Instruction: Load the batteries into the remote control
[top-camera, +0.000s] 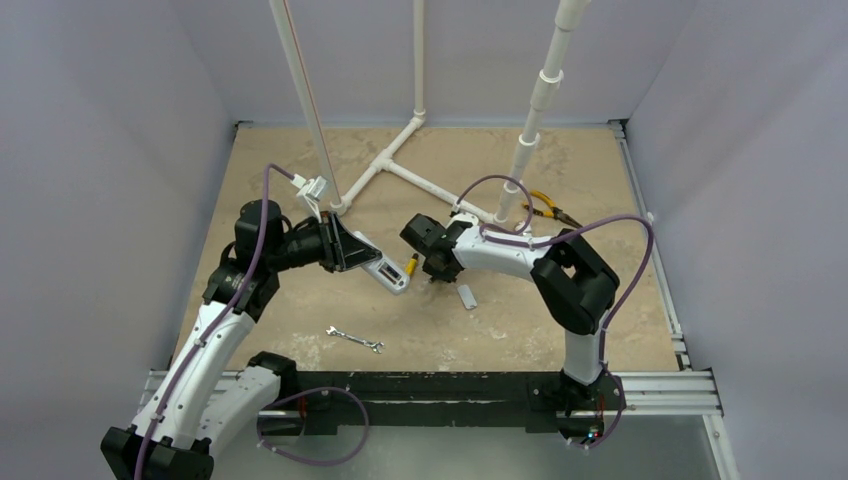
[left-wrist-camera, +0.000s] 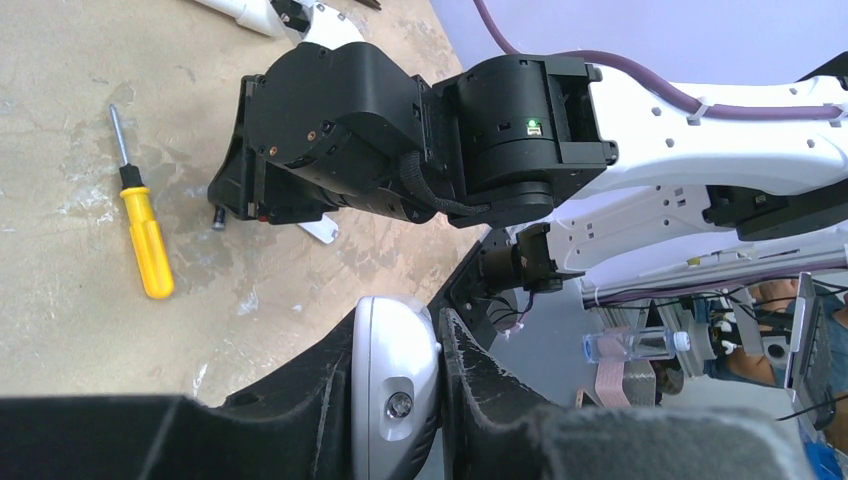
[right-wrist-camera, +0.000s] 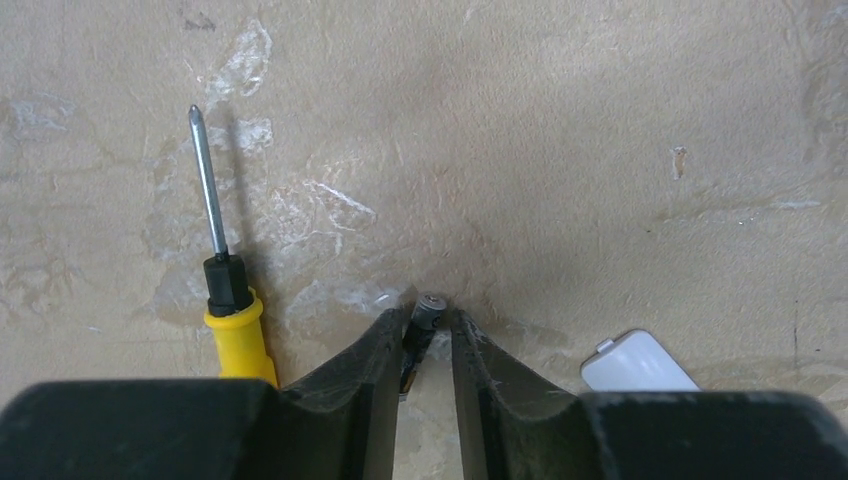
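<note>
**Fig.** Left pincer (left-wrist-camera: 400, 345) closed on the long edges of the remote control (left-wrist-camera: 393, 385), whose free end reaches just beside the screwdriver (right-wrist-camera: 225, 290), on its left in the top view. Right pincer (right-wrist-camera: 427, 330) narrowed to a slit around a small battery (right-wrist-camera: 430, 302) on the counter (right-wrist-camera: 560, 150), just right of the screwdriver's handle. The loose battery cover (right-wrist-camera: 640, 362) lies farther right of the screwdriver.

Step in hand, as judged: grasping the battery. For a clean lift the grip should sit across the battery's middle, firm enough that it cannot roll or pivot. The rise should go straight up, clear of the screwdriver, before any swing toward the remote control.

Not shown: the battery's polarity marks, most of its body between the fingers, and whether it already clears the counter. The remote control's battery bay appears only in the top view, its gripped end is cut off in the left wrist view, and a second battery cannot be made out.
</note>
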